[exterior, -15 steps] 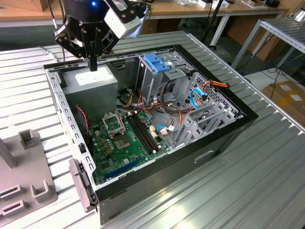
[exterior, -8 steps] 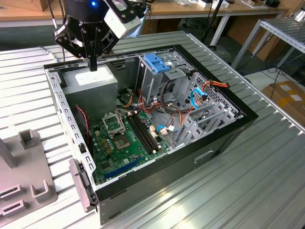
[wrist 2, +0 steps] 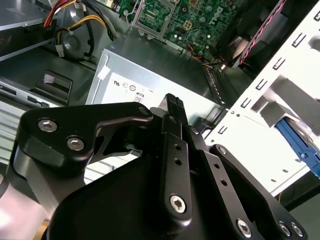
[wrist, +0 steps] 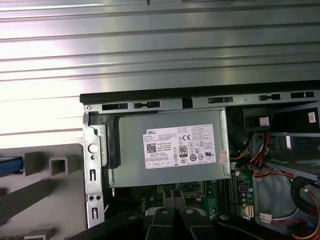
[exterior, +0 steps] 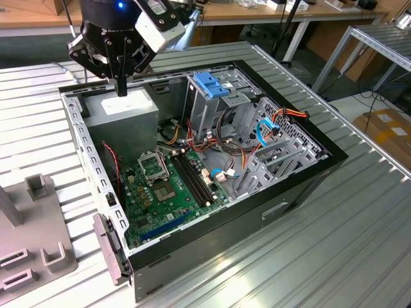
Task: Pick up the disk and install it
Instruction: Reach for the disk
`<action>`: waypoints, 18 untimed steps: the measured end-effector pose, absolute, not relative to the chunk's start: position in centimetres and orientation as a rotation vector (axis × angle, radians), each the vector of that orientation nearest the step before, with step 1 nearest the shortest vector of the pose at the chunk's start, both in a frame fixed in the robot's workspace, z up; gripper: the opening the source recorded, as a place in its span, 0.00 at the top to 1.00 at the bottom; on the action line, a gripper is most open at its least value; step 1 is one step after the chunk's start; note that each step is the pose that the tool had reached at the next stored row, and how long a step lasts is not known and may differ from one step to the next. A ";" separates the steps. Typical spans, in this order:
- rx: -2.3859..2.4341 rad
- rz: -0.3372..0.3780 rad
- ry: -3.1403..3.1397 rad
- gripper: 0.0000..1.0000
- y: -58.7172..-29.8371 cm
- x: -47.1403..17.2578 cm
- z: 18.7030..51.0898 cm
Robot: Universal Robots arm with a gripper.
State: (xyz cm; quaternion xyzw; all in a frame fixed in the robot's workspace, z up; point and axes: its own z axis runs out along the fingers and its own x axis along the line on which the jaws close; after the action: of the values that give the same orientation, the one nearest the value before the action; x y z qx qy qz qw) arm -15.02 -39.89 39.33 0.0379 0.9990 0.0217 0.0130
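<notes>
progress: early, disk not gripped, install still to do | gripper (exterior: 122, 90): fingers together, empty | position: over power supply (exterior: 128, 114), corner of open computer case (exterior: 82, 138)

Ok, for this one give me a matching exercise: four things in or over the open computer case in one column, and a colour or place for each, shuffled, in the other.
Things:
1 gripper
2 power supply box
3 motherboard
4 drive cage latch

Colour or place:
A blue plastic
B green, lying flat on the case floor
C grey metal with a white label on top
D black, hanging just above the white label

Pairs: 1-D, 2-C, 3-B, 4-A
</notes>
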 end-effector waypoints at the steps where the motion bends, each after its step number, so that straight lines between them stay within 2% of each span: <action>1: 0.118 0.068 3.112 0.89 -39.9 -15.2 39.3; 18: 0.118 0.068 3.112 0.89 -39.9 -18.9 39.3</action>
State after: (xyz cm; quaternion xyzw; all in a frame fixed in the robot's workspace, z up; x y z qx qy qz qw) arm -18.90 -39.89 39.32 0.0379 0.9990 0.0217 0.0131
